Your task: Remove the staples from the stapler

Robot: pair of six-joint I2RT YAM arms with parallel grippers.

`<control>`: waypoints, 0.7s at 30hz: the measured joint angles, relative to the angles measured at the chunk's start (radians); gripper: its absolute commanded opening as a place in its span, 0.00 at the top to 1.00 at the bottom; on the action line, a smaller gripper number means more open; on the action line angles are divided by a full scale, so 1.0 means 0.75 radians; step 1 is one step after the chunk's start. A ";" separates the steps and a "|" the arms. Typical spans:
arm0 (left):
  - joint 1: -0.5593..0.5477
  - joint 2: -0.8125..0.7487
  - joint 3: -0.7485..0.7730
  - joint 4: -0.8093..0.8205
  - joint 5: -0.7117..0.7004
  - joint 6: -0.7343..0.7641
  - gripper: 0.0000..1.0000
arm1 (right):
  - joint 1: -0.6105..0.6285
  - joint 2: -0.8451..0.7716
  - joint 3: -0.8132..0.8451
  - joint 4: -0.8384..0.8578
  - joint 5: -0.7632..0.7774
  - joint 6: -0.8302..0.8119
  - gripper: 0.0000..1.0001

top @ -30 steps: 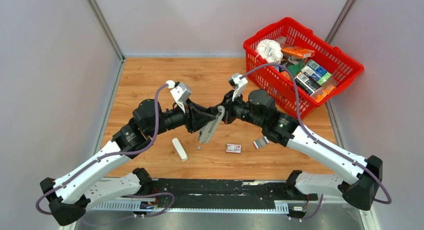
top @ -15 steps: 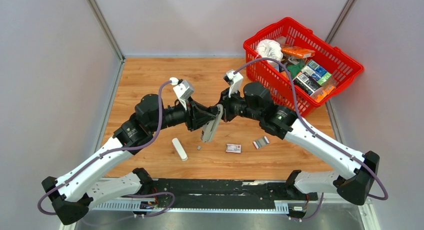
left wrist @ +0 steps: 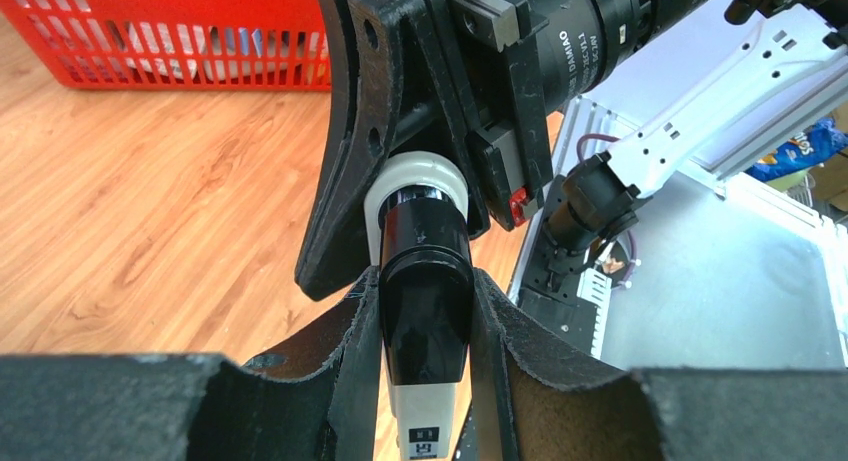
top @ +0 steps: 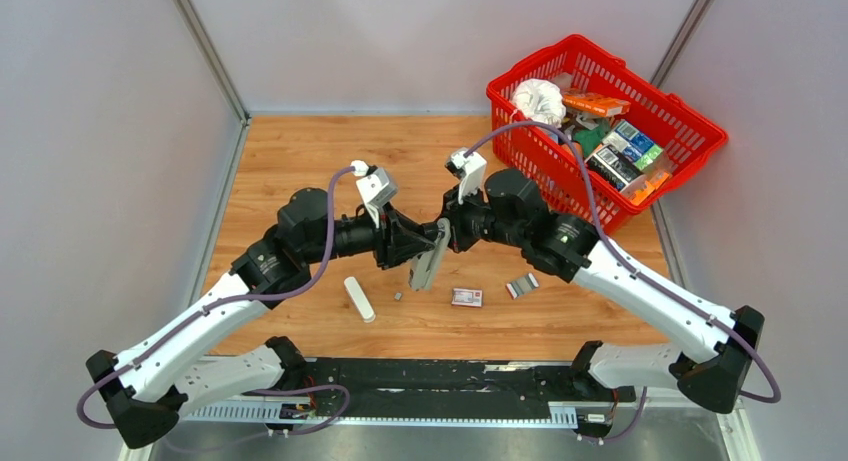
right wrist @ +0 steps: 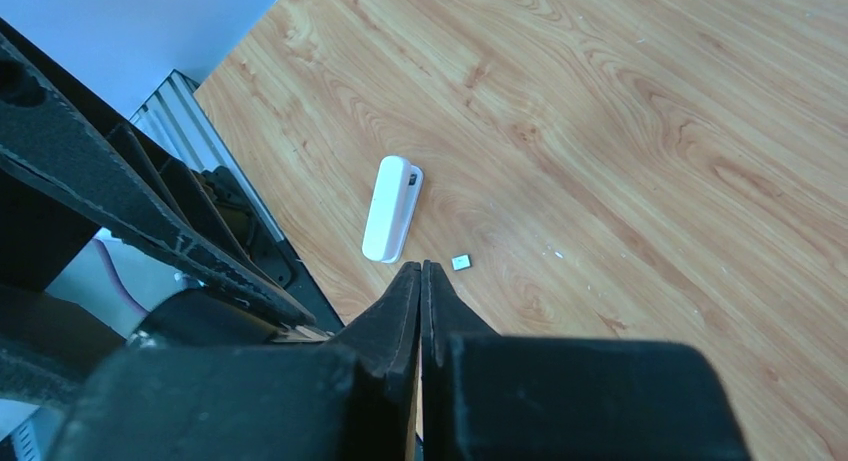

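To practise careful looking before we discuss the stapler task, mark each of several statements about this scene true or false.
1. The left tool is clamped on the stapler. True.
2. The red basket is empty. False: it holds small boxes and other items.
3. The right tool has its fingers spread wide. False: the right wrist view shows them closed together.
4. A red-and-white box lies on the table. True.
5. The white oblong piece sits inside the basket. False: it lies on the table, near the left arm.
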State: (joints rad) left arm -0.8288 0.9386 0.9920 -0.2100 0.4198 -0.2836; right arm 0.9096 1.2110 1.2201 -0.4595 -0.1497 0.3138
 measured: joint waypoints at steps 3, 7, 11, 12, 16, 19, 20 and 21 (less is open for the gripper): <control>-0.010 -0.020 0.003 -0.005 0.000 0.012 1.00 | 0.014 -0.036 -0.016 -0.003 0.051 -0.006 0.91; -0.033 -0.023 0.024 -0.003 -0.020 0.018 1.00 | 0.037 -0.086 -0.042 0.014 0.136 -0.006 0.91; -0.047 -0.013 0.025 -0.007 -0.068 0.028 1.00 | 0.024 -0.122 -0.097 0.021 0.207 0.004 0.83; -0.048 -0.010 0.025 -0.011 -0.081 0.028 1.00 | 0.016 -0.131 -0.114 0.020 0.233 0.006 0.81; -0.055 0.011 0.033 -0.054 -0.148 0.047 1.00 | -0.016 -0.170 -0.164 0.038 0.322 0.039 0.80; -0.055 0.027 0.052 -0.101 -0.228 0.067 1.00 | -0.052 -0.224 -0.208 0.050 0.406 0.064 0.79; -0.055 0.032 0.064 -0.117 -0.268 0.074 1.00 | -0.064 -0.238 -0.220 0.050 0.426 0.072 0.79; -0.055 0.037 0.078 -0.136 -0.307 0.081 1.00 | -0.081 -0.253 -0.233 0.051 0.450 0.079 0.79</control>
State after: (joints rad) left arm -0.8703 0.9665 1.0508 -0.3119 0.1894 -0.2230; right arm 0.8490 1.0214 1.0451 -0.4210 0.1875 0.3733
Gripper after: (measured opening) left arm 0.396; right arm 0.205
